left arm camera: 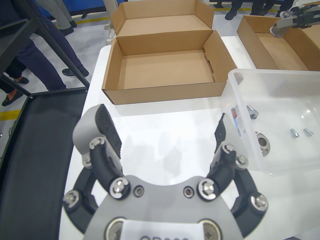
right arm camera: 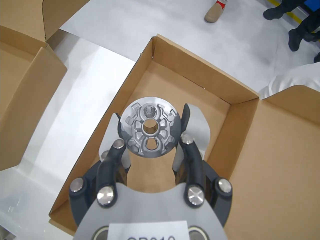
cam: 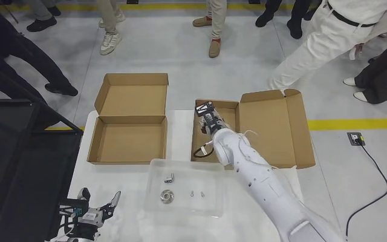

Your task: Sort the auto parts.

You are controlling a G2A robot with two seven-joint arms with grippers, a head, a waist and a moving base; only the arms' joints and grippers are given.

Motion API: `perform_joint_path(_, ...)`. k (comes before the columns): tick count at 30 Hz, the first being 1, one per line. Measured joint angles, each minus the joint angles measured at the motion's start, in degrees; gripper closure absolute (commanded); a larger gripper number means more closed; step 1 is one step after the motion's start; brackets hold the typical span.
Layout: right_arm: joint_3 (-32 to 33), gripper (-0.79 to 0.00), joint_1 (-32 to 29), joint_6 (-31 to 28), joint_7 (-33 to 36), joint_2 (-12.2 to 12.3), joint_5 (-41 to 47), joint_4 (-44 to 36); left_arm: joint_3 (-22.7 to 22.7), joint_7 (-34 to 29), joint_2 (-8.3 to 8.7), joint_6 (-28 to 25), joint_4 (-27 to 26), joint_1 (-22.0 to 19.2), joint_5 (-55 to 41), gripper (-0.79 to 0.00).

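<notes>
You have a white tabletop (cam: 181, 139) with two open cardboard boxes side by side on its far half. The left box (cam: 127, 142) has its lid folded back. The right box (right arm camera: 155, 83) has its lid laid out flat to the right. Just in front of the boxes sits a clear plastic bin (cam: 205, 175).

Your left tool (left arm camera: 162, 113) hovers over the near left corner of the tabletop, beside the bin, with its fingers spread wide.

Your right tool (right arm camera: 151, 116) is over the far left part of the right box, above its floor, closed on a round grey metal disc (right arm camera: 162, 128). The fingers grip the disc by its rim, across its width. The disc has no long side. Its ribbed face, with a central hole, looks straight back at the wrist camera.

Inside the bin, toward its left side, a flanged ring (left arm camera: 262, 143) lies flat with its bore facing up. A small metal block (left arm camera: 252, 112) lies just beyond the ring. To their right, two short bolts (left arm camera: 295, 133) lie on their sides, close together.
</notes>
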Motion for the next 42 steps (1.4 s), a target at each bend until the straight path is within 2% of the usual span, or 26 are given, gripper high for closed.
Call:
perform_joint_path(13, -1.40, 0.000, 4.79, -2.22, -3.49, -4.50, 4.17, 15.52, 0.00, 0.00, 0.00, 0.00, 0.00, 0.00, 0.00, -0.785)
perform_joint_path(22, -1.86, 0.000, 6.44, -2.08, -3.75, -6.74, 4.93, 21.95, 0.00, 0.00, 0.00, 0.00, 0.00, 0.00, 0.00, -0.785)
perform_joint_path(23, -1.89, -0.034, 6.56, -2.04, -3.72, -6.93, 4.98, 22.40, 0.00, 0.00, 0.00, 0.00, 0.00, 0.00, 0.00, -0.785)
perform_joint_path(24, -1.91, -0.256, 6.69, -1.98, -3.70, -7.12, 5.00, 22.80, 0.00, 0.00, 0.00, 0.00, 0.00, 0.00, 0.00, -0.785)
perform_joint_path(26, -1.92, -0.459, 6.96, -1.90, -3.70, -7.50, 5.12, 23.60, 0.00, 0.00, 0.00, 0.00, 0.00, 0.00, 0.00, -0.785)
perform_joint_path(28, -1.87, -0.699, 7.26, -1.96, -3.70, -7.81, 5.23, 24.31, 0.00, 0.00, 0.00, 0.00, 0.00, 0.00, 0.00, -0.785)
perform_joint_path(29, -1.84, -0.767, 7.38, -1.99, -3.73, -7.93, 5.28, 24.57, 0.00, 0.00, 0.00, 0.00, 0.00, 0.00, 0.00, -0.785)
perform_joint_path(42, -0.65, -0.785, 8.73, -2.57, -5.77, -8.48, 6.25, 26.95, 0.00, 0.00, 0.00, 0.00, 0.00, 0.00, 0.00, -0.785)
